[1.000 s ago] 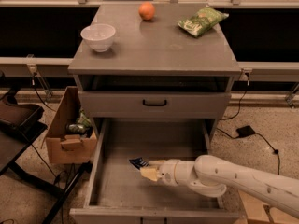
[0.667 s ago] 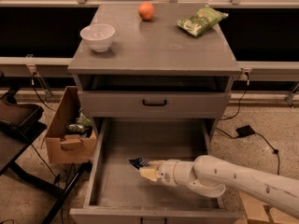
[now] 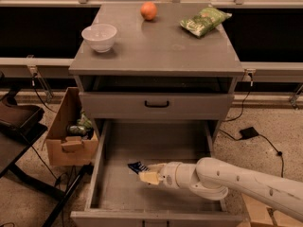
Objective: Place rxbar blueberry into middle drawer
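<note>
The rxbar blueberry (image 3: 137,166), a small dark navy bar, is at the tips of my gripper (image 3: 145,173) inside the open middle drawer (image 3: 156,141). The gripper reaches in from the right on a white arm (image 3: 227,178) and is opening at the bar's right end. The bar sits low over the drawer floor, left of centre. I cannot tell whether it touches the floor.
On the cabinet top (image 3: 156,46) stand a white bowl (image 3: 99,36), an orange (image 3: 148,11) and a green chip bag (image 3: 204,20). The shallow drawer with a black handle (image 3: 156,104) is shut above. A cardboard box (image 3: 68,131) stands left of the cabinet.
</note>
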Controlling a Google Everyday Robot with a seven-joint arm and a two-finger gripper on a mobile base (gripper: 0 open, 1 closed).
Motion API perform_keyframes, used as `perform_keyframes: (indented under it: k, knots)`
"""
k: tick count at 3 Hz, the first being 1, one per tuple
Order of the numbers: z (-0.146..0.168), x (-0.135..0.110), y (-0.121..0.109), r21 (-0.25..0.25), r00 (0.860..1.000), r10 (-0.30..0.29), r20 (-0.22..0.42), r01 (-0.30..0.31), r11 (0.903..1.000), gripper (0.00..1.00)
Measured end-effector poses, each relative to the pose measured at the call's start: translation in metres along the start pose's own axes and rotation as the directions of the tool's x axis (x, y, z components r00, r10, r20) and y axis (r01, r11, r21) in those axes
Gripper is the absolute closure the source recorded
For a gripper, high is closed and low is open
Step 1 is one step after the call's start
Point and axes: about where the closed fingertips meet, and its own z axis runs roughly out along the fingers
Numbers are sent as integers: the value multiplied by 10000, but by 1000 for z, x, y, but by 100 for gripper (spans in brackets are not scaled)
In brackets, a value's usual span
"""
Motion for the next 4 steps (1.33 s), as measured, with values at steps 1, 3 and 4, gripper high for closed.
perform_keyframes:
  k: [1, 3, 4]
  knots:
    - [0, 0, 0, -1, 10000, 0, 0, 0, 10000, 7]
    - [-2, -4, 1, -134, 10000, -58, -2, 58, 9999, 0]
    - [-63, -26, 1, 3, 9971, -644, -402, 644, 9979, 0]
